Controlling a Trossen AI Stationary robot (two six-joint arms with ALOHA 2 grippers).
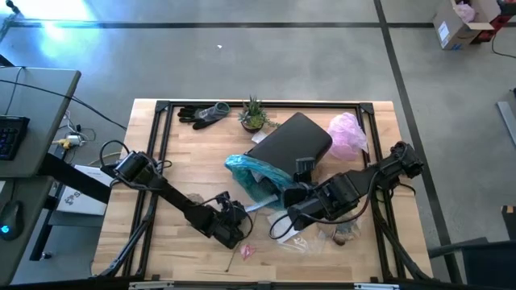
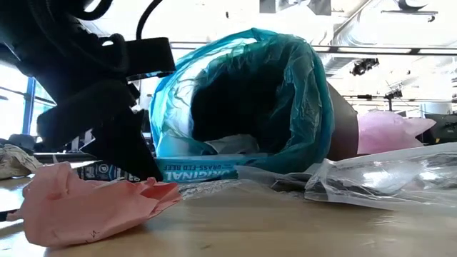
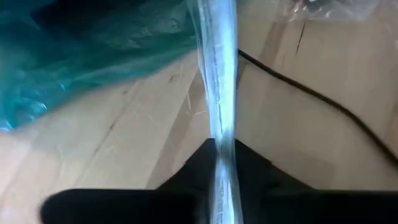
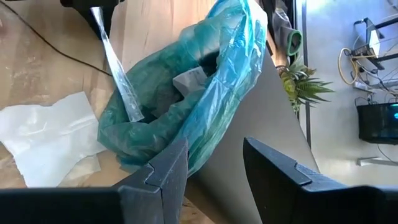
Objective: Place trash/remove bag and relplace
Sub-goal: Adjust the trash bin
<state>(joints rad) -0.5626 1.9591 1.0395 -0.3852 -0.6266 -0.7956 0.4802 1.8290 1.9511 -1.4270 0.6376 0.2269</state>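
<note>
One long silvery wrapper [image 3: 217,93] sits pinched in the left gripper [image 1: 235,211], jaws closed on its end, the other end reaching into the mouth of the teal bag [image 1: 256,173]. Bag lines a dark bin [image 1: 292,143] lying on its side mid-table, mouth facing 7 o'clock in the high view; white scraps show inside, and a blue printed wrapper [image 2: 193,171] in front of the lower rim. Right gripper [image 4: 214,165] hangs just by the bag rim at about 4 o'clock of the mouth, fingers apart, holding nothing. Clear plastic wrappers [image 2: 385,178] and white paper [image 4: 53,134] lie on the wood table [image 1: 161,242] beside it. Pink crumpled scrap [image 1: 247,250] at 6 o'clock. Pink bag [image 1: 348,135] at 2 o'clock of the bin, plant [image 1: 254,115] and dark gloves [image 1: 203,113] at 11–12 o'clock.
</note>
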